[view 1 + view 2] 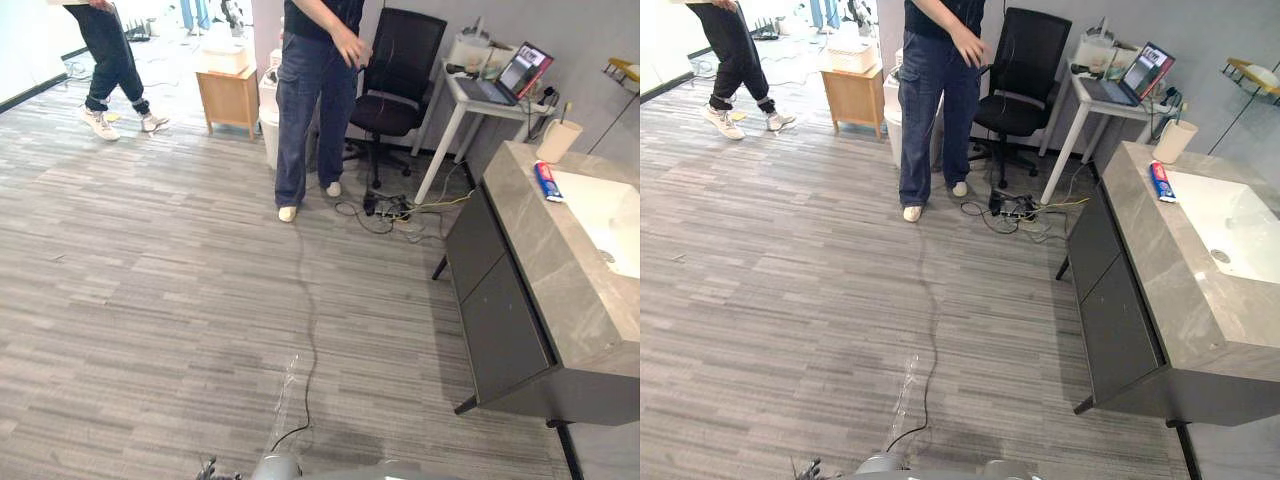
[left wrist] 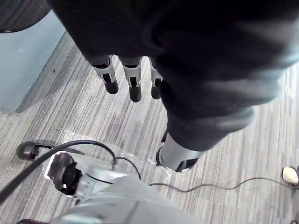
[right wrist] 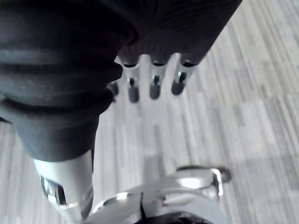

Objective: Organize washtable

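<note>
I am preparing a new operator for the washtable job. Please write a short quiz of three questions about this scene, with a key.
1. True or false: the red, white and blue toothpaste tube stands upright inside the beige cup.
2. What stands at the far end of the grey stone-look washtable top? A) the beige cup B) a green bottle C) a folded towel
3. Short answer: what do the robot's left hand and right hand hold?

Key:
1. False: the tube lies flat on the top, near the cup.
2. A.
3. Nothing: both hands are open, with straight fingers.
</note>
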Available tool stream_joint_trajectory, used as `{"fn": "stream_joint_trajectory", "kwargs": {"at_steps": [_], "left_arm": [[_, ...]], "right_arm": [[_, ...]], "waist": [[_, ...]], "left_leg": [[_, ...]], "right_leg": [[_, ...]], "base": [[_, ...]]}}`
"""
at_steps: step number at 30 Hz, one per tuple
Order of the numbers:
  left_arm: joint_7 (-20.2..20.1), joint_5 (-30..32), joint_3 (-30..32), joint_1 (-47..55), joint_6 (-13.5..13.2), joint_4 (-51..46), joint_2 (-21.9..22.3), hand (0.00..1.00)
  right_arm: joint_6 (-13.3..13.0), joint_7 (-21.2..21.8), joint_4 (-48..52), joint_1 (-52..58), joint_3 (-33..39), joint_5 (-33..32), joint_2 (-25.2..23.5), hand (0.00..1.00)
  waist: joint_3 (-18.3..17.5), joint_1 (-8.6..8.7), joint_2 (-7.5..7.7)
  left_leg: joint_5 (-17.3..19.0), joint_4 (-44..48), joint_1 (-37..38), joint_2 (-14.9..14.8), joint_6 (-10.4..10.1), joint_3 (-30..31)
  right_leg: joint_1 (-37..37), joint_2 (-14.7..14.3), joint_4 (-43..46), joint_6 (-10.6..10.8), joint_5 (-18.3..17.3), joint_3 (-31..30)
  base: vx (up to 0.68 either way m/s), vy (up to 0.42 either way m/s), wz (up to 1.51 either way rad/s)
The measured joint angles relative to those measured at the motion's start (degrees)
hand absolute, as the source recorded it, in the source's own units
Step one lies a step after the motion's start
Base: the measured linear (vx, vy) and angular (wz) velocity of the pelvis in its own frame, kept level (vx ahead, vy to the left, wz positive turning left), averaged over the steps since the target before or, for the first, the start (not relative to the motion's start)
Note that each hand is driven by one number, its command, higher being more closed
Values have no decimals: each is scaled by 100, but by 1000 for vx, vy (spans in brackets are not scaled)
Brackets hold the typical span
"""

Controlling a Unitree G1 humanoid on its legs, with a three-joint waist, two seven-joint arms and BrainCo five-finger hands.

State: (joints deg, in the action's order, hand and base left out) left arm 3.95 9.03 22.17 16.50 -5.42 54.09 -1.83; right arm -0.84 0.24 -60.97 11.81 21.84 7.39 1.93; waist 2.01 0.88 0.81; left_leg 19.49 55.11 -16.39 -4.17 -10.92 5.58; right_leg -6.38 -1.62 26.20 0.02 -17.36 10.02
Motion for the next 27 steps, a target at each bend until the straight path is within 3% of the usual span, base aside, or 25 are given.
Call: {"fn": "stream_joint_trajectory", "kwargs": {"at_steps": [2, 3, 4, 5, 6, 8, 9, 10, 11, 12, 13, 16, 19, 20, 22, 23, 25, 27], "left_arm": [[4, -84, 8, 134, 1, 4, -8, 0], [8, -125, 3, 130, -2, 41, -17, 0], [10, -159, 4, 81, -1, 173, -27, 0], [8, -159, 3, 80, 1, 210, -23, 0], [6, -163, -9, 127, 9, 265, -15, 0], [12, -162, -83, 86, 2, 265, -20, 0], [16, -160, -219, 62, -4, 274, -23, 0], [30, -160, -307, -11, -9, 340, -50, 0], [47, -159, -331, -42, -33, 343, -98, 0], [119, -158, -335, -158, -81, 343, -136, 0], [127, -158, -298, -233, -82, 346, -152, 0], [128, -164, -128, -192, -102, 385, -119, 0], [119, -196, -24, -184, -86, 377, -64, 0], [125, -222, 25, -198, -49, 377, -97, 0], [111, -225, 108, -205, -21, 374, -94, 0], [108, -226, 130, -243, -5, 379, -61, 0], [104, -219, 299, -303, 8, 385, 10, 0], [103, -187, 380, -314, 9, 383, 60, 0]], "right_arm": [[-13, -10, -111, -5, -232, -6, 112, 0], [-12, -21, -138, -20, -332, -3, 114, 0], [-11, -59, -189, -85, -451, 1, 138, 0], [-14, -64, -194, -132, -551, 3, 158, 0], [-36, -67, -257, -272, -730, 6, 183, 0], [-73, -40, -320, -437, -893, 92, 254, 0], [-108, -12, -321, -465, -952, 176, 330, 0], [-117, -26, -337, -447, -1010, 178, 326, 0], [-121, -15, -329, -420, -1065, 179, 306, 0], [-150, -2, -319, -401, -1110, 185, 281, 0], [-138, 5, -319, -395, -1111, 232, 260, 0], [-140, 26, -284, -321, -1092, 274, 189, 0], [-208, 170, -57, -232, -928, 411, 220, 0], [-253, 247, -36, -233, -917, 426, 196, 0], [-264, 247, 2, -203, -942, 429, 187, 0], [-279, 250, 75, -162, -954, 430, 171, 0], [-278, 243, 172, -133, -953, 433, 165, 0], [-263, 224, 172, -131, -965, 452, 172, 0]], "waist": [[-45, -156, -56], [-41, -164, -67], [5, -185, 35], [43, -189, 92], [55, -188, 118], [54, -238, 126], [70, -277, 13], [59, -329, 53], [37, -315, 152], [39, -316, 165], [2, -330, 244], [-17, -362, 267], [103, -365, 160], [139, -321, 217], [140, -302, 221], [147, -303, 221], [153, -297, 224], [148, -280, 183]], "left_leg": [[-270, 330, -64, -358, 307, -666], [-500, 525, -224, -391, 470, -814], [-532, 698, -424, -360, 808, -883], [-311, 543, -434, -350, 941, -924], [-52, -39, -479, -314, 886, -906], [-104, -1332, -571, -184, 724, -671], [-752, -2320, -534, -174, 496, -511], [-902, -2589, -353, -10, 698, -764], [-906, -2702, -307, 96, 717, -794], [-858, -2720, -341, 185, 859, -861], [-798, -2687, -322, 245, 1085, -976], [-603, -2728, -63, 304, 1313, -1193], [-364, -2874, 520, 326, 1449, -1335], [-207, -2870, 874, 325, 1484, -1340], [-78, -2919, 1182, 292, 1492, -1341], [28, -2969, 1398, 263, 1496, -1342], [107, -3138, 1737, 194, 1428, -1344], [215, -3346, 2045, -15, 1234, -1352]], "right_leg": [[144, -122, -206, -72, -3, -271], [258, -105, -447, -143, 39, -426], [445, 21, -707, -233, 118, -555], [538, 73, -825, -236, 178, -649], [668, 197, -1000, -128, 273, -809], [726, 410, -1087, -20, 245, -1023], [744, 506, -1172, 245, 173, -1106], [863, 697, -1386, 379, 256, -1191], [956, 774, -1563, 344, 376, -1189], [1068, 864, -1853, 389, 598, -1184], [1108, 963, -1948, 479, 786, -1199], [1029, 1077, -1530, 545, 844, -1204], [8, 1189, 1046, 782, 975, -1153], [-488, 1167, 2439, 700, 882, -1112], [-826, 1162, 3121, 483, 736, -782], [-1055, 1165, 3154, 389, 603, -484], [-1201, 1150, 2523, 396, 436, -65], [-1197, 824, 894, 426, 461, 74]], "base": [[166, 71, -61], [187, 170, -42], [209, 170, -27], [206, 152, -36], [214, 190, -44], [167, 249, -49], [223, 338, -37], [288, 382, -22], [317, 257, 0], [366, 274, 0], [300, 230, -5], [235, 172, -32], [243, 165, -30], [276, 109, -2], [205, 58, 1], [214, -7, 1], [290, -44, 0], [299, -94, -1]]}}
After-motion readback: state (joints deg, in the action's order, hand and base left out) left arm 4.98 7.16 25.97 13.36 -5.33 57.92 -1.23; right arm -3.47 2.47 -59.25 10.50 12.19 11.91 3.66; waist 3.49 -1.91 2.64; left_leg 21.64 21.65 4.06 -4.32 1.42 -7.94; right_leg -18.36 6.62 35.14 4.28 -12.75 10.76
